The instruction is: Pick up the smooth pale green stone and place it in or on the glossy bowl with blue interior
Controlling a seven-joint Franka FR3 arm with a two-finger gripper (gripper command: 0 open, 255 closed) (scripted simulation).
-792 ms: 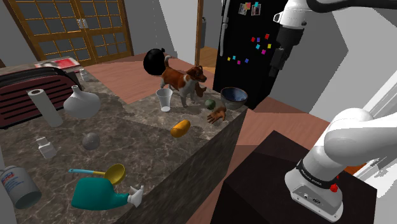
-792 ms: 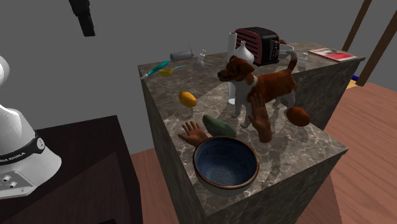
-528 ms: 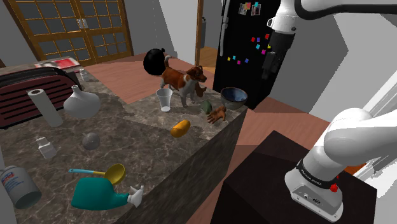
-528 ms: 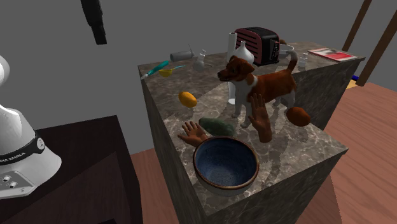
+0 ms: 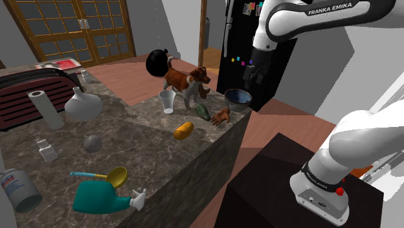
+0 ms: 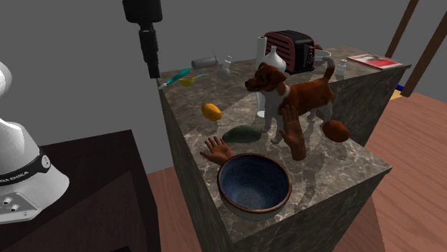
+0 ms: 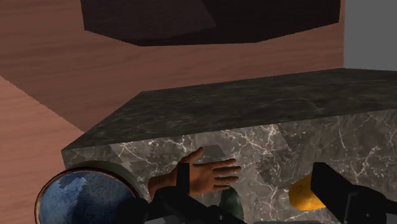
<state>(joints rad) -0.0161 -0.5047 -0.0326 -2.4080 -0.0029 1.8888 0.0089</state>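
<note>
Second exterior view: the black tool hangs in the air above the tabletop, well apart from the green stone. In the wrist view its fingers stand wide apart, clasping nothing. The stone lies flat on the marble, between a model hand and a toy dog, near the bowl with the blue interior.
</note>
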